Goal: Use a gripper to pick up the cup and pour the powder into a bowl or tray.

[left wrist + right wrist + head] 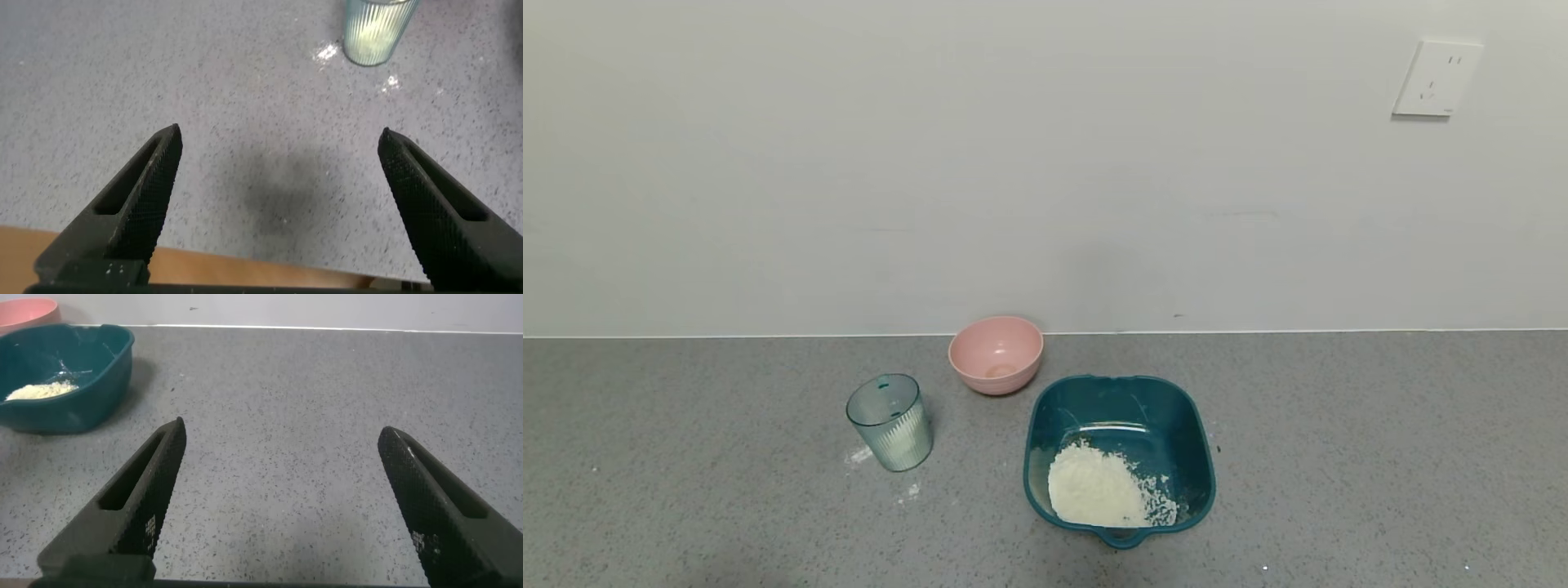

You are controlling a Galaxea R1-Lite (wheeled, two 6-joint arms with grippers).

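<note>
The ribbed pale blue-green cup (890, 422) stands upright on the grey counter, left of the dark teal basin (1181, 425); a trace of white shows in its bottom. A heap of white powder (1094, 490) lies in the basin's near half. Neither arm shows in the head view. My left gripper (280, 140) is open and empty over bare counter near its front edge, with the cup (374, 31) farther ahead. My right gripper (282, 431) is open and empty over the counter, with the basin (82, 400) and its powder (37, 390) well off to one side.
A round pink bowl (996, 354) stands behind the cup and basin near the white wall; its rim shows in the right wrist view (26, 310). Small powder spills (859, 455) lie beside the cup. A wall socket (1436, 78) is high on the right.
</note>
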